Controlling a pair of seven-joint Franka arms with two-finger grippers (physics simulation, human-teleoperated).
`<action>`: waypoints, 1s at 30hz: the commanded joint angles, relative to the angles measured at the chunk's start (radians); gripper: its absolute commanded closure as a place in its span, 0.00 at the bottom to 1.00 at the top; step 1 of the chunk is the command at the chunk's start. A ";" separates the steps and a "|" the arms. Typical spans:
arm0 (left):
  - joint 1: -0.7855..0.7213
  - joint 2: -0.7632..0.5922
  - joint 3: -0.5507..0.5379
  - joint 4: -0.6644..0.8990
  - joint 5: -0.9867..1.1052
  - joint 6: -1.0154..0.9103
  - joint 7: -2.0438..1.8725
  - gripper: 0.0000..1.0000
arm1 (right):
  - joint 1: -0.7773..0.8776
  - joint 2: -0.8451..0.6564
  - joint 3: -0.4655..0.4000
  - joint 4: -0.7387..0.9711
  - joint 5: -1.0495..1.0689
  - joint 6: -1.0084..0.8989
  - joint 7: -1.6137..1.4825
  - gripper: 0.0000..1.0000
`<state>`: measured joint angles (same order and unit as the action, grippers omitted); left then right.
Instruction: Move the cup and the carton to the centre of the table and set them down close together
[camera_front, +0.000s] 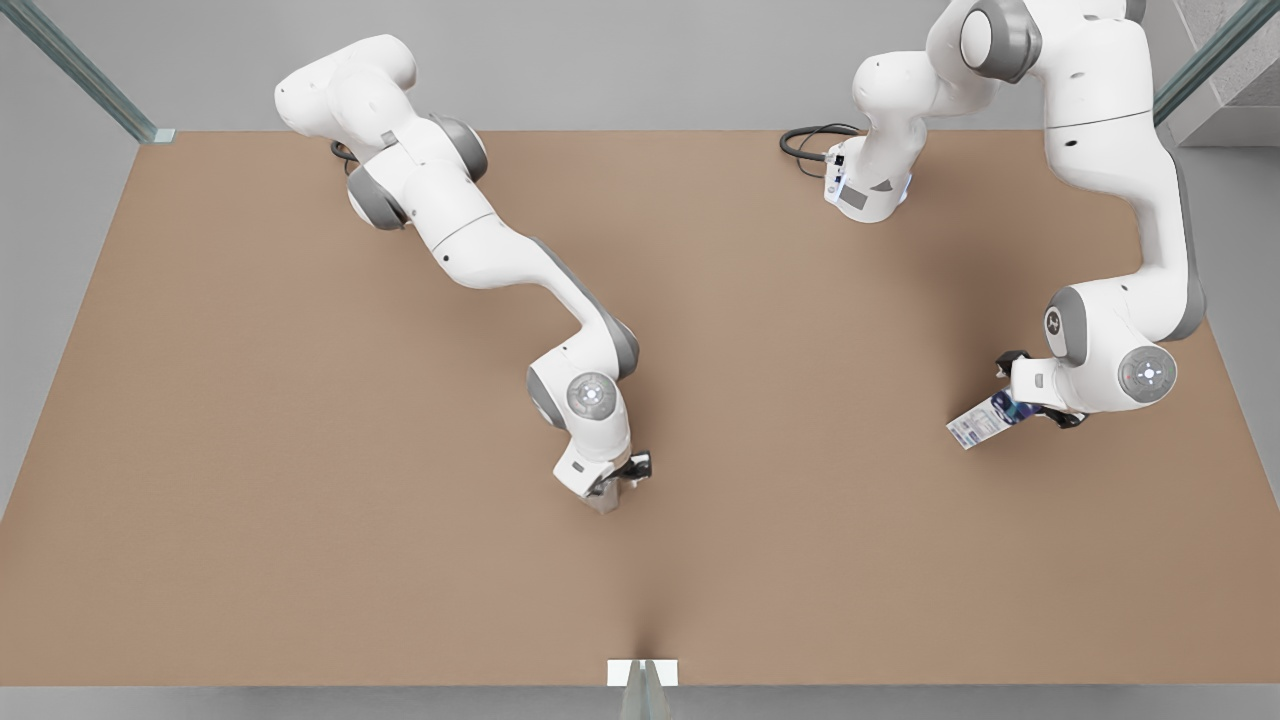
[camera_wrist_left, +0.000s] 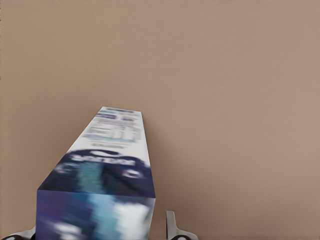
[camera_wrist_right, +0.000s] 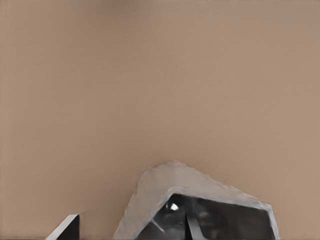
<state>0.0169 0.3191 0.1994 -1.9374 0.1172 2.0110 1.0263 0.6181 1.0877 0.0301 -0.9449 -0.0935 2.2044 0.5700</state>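
Carton pinched in left gripper, tilted, sticking out beyond the fingers above table. Cup at open right gripper, one finger inside the rim, near table centre, well apart from carton.

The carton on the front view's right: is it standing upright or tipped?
Tipped. The carton slants out sideways from the left gripper, which grips its dark blue end.

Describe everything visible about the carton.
The carton is a rectangular box, white with small print, a dark blue band and teal patch at the gripped end. The left gripper is shut on that end, holding it tilted at the front view's right, over the table, far from centre.
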 joint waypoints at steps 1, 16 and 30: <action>0.000 0.000 0.000 0.000 0.001 0.000 0.001 0.00 | 0.000 0.000 -0.001 0.000 0.005 0.000 -0.002 0.00; -0.002 -0.006 0.003 0.002 0.002 -0.003 -0.011 0.38 | 0.000 0.009 0.016 0.001 0.038 0.075 -0.007 0.00; -0.021 -0.072 0.014 0.002 0.001 -0.029 -0.078 0.38 | -0.006 -0.019 0.053 0.018 0.080 -0.034 -0.007 0.00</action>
<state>-0.0040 0.2445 0.2146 -1.9359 0.1317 1.9819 0.9412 0.6120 1.0693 0.0828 -0.9266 -0.0150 2.1706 0.5630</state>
